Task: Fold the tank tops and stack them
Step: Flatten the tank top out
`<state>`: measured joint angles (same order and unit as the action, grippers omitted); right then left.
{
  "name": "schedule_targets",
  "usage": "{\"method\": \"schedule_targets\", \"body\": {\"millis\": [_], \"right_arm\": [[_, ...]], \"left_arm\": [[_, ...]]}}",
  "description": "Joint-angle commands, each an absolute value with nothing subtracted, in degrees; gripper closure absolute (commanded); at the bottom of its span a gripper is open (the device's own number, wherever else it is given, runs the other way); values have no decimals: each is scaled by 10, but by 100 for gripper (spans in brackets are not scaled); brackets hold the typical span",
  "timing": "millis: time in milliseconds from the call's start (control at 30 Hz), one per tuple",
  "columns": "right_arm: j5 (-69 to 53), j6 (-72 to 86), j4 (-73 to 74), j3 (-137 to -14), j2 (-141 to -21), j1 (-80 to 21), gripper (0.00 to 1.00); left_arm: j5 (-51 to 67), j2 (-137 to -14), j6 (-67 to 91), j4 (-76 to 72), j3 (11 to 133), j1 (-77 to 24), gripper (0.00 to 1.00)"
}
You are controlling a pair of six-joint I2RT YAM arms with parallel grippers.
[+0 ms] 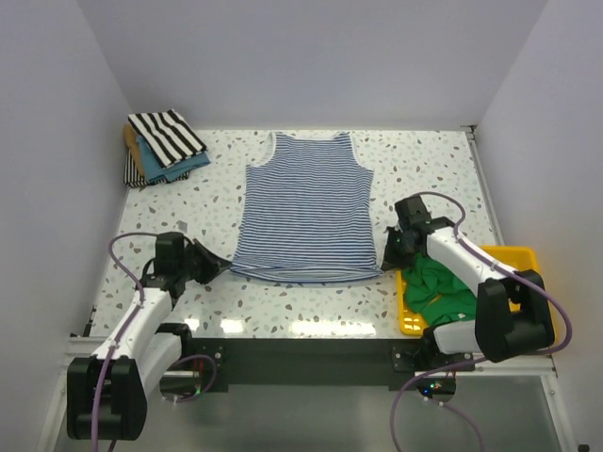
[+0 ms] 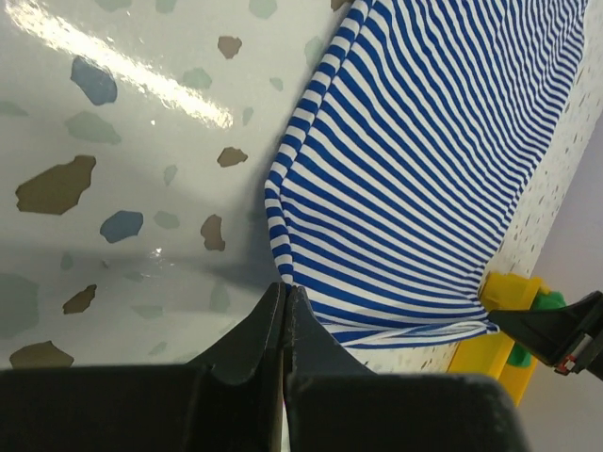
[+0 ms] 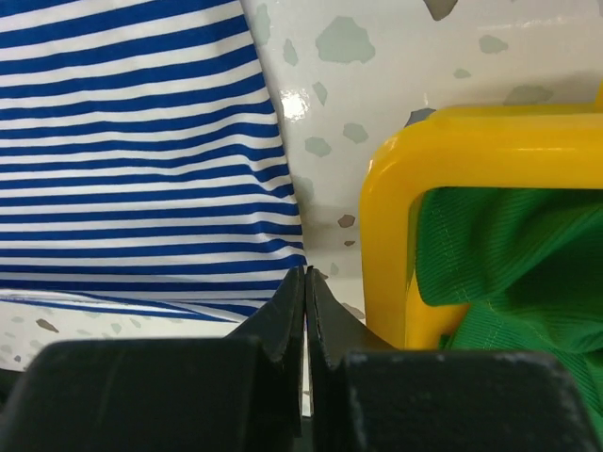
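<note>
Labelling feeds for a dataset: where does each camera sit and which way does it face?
Top: above, behind the arms, looking down at the table; left gripper, right gripper, striped top spread flat.
Left wrist: on the left arm, looking along its shut fingers at the striped top's hem corner.
Right wrist: on the right arm, along its shut fingers; hem corner left, yellow tray right.
Shared: all show the striped top.

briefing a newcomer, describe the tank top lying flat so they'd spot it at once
On the speckled table, look mid-surface, between the folded pile at the far left and the yellow tray at the near right. The tank top there lies spread flat; its thin blue-and-white stripes differ from the pile's bold black-and-white top and the tray's green cloth.
</note>
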<state>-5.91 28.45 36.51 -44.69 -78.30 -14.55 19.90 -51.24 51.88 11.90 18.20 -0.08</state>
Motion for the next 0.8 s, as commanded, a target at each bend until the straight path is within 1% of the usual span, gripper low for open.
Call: {"method": "schedule_targets", "body": {"millis": [0,67,100,267,400,433,533,567,633,733,767], "right_arm": [[-41,290,367,-439,-751,-148,100],[-38,293,380,-436,-734,-150,95],[-38,294,385,-435,-729,-153,91],[-33,299,431,-447,-687,-164,82],[-17,298,470,-481,-661,-180,67],[-16,301,470,-486,-656,-184,65],[10,321,456,-514,-666,-235,65],[31,342,450,-525,-676,-282,65],[60,372,438,-547,-712,-321,66],[68,413,382,-568,-757,-387,66],[72,424,356,-576,-771,-425,67]], "left_arm": [[197,-497,508,133,178,-14,100],[196,-493,504,151,175,-22,100],[193,-490,504,166,174,-25,100],[194,-456,501,211,185,-34,100],[206,-445,477,251,210,-39,99],[210,-441,462,254,220,-40,88],[207,-433,439,273,250,-40,66],[207,-432,432,278,260,-40,62],[200,-429,418,294,292,-40,58],[171,-436,397,307,343,-40,55],[161,-442,392,308,358,-40,55]]}}
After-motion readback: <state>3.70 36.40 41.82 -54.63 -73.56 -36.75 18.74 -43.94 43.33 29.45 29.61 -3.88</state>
